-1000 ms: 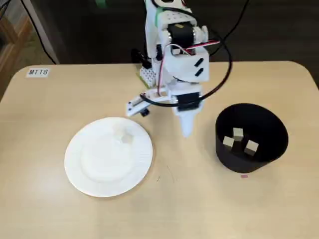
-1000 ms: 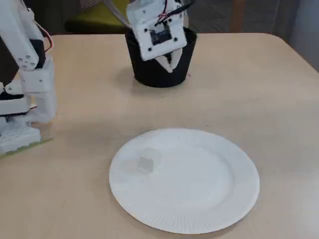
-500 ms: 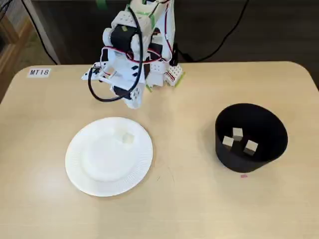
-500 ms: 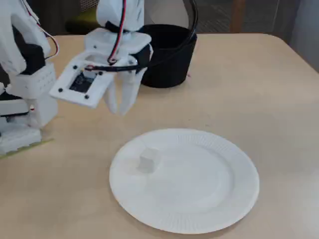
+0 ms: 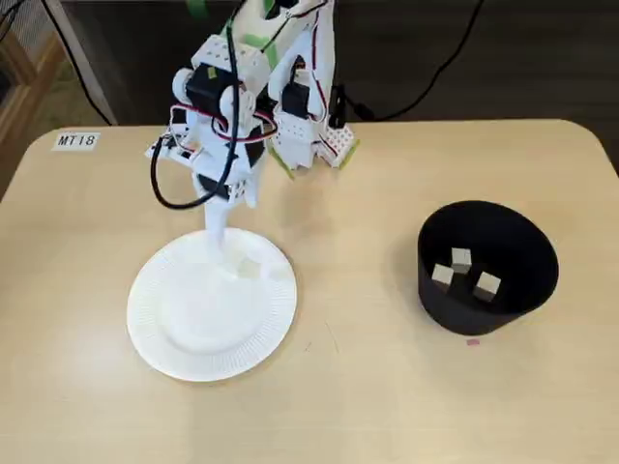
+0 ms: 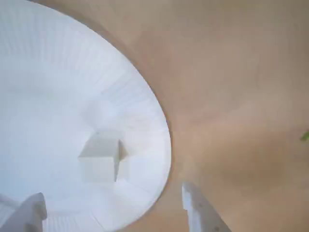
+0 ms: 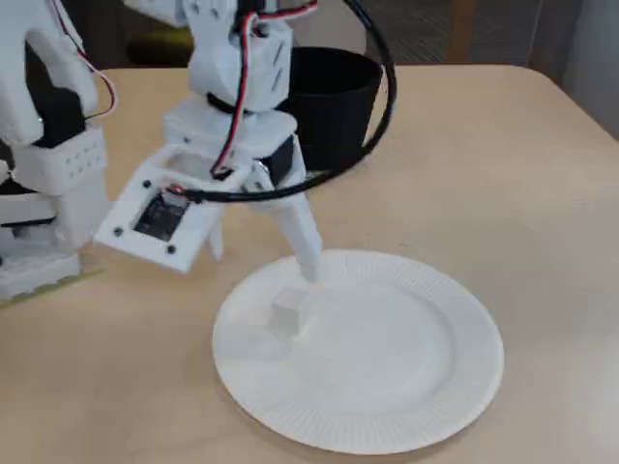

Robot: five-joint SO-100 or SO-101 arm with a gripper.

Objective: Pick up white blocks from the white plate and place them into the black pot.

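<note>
One white block [image 5: 249, 268] lies on the white plate [image 5: 193, 329] near its far rim. It also shows in the wrist view [image 6: 99, 157] and in a fixed view [image 7: 285, 311]. Three white blocks [image 5: 460, 258] lie inside the black pot [image 5: 513, 242], which stands right of the plate; in a fixed view the pot [image 7: 329, 101] is behind the arm. My gripper [image 6: 113, 212] is open and empty, low over the plate's rim [image 6: 48, 72]. The block lies just ahead between the fingers [image 6: 198, 210], untouched. The gripper shows in both fixed views [image 5: 230, 253] [image 7: 266, 256].
The arm's base [image 5: 309, 126] stands at the table's far edge behind the plate [image 7: 387, 367]. A label reading MT18 [image 5: 75, 140] is stuck at the far left. A small pink mark [image 5: 472, 340] lies on the table in front of the pot.
</note>
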